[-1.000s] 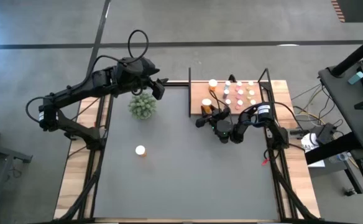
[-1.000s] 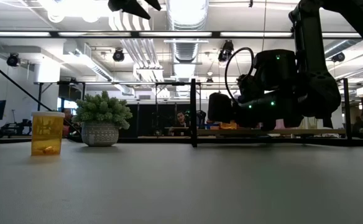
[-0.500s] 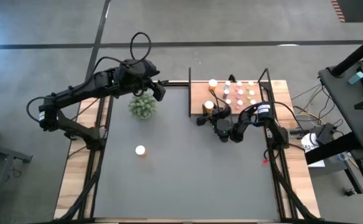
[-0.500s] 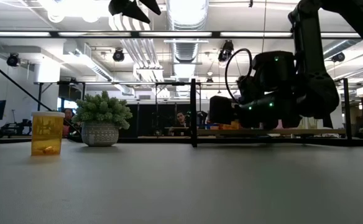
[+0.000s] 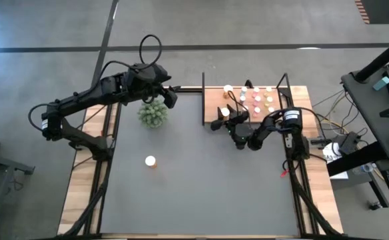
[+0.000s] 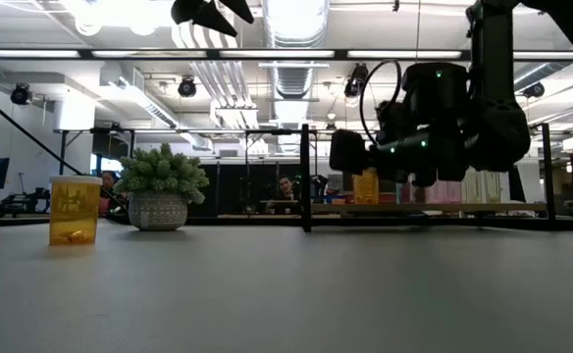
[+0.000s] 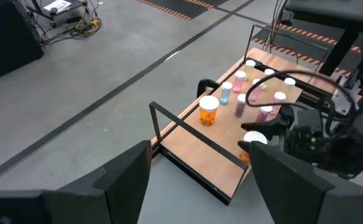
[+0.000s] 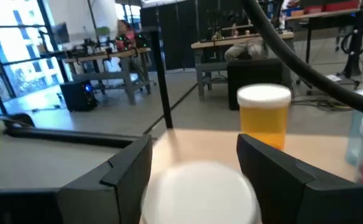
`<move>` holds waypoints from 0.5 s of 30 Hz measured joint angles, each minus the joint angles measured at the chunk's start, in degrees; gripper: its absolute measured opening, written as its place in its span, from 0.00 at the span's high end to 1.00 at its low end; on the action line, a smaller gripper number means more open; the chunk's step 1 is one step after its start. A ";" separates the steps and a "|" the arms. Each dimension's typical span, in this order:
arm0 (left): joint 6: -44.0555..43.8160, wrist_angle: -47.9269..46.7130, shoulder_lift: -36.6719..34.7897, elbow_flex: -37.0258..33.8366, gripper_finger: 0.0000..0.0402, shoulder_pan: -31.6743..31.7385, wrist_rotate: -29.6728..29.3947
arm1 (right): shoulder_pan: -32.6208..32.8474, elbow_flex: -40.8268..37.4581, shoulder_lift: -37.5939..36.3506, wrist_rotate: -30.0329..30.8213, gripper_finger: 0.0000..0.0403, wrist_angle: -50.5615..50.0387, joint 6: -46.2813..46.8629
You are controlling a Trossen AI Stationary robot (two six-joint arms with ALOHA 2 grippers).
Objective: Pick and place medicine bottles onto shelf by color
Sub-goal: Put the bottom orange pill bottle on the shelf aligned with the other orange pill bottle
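The right claw (image 5: pixel 225 120) stands parted above an orange bottle (image 8: pixel 201 190) just set on the shelf (image 5: pixel 211 107), beside another orange one (sorted by color). The left claw (image 5: pixel 170 93) waits open over the desk.

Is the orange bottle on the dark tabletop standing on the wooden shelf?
No. In the high view the orange bottle stands alone on the dark tabletop, far from the wooden shelf.
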 joint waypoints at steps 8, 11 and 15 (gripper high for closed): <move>0.02 -0.33 0.00 -0.79 0.36 0.00 0.02 | 0.10 0.00 -6.46 -0.17 0.44 -1.48 -0.42; 0.02 -0.42 0.00 -0.87 0.36 0.00 0.02 | 0.10 0.00 -9.33 -0.15 0.44 -1.96 -3.43; 0.04 -0.42 -0.01 -0.89 0.36 -0.01 0.02 | 0.17 0.01 -15.02 -0.39 0.44 -10.65 -3.02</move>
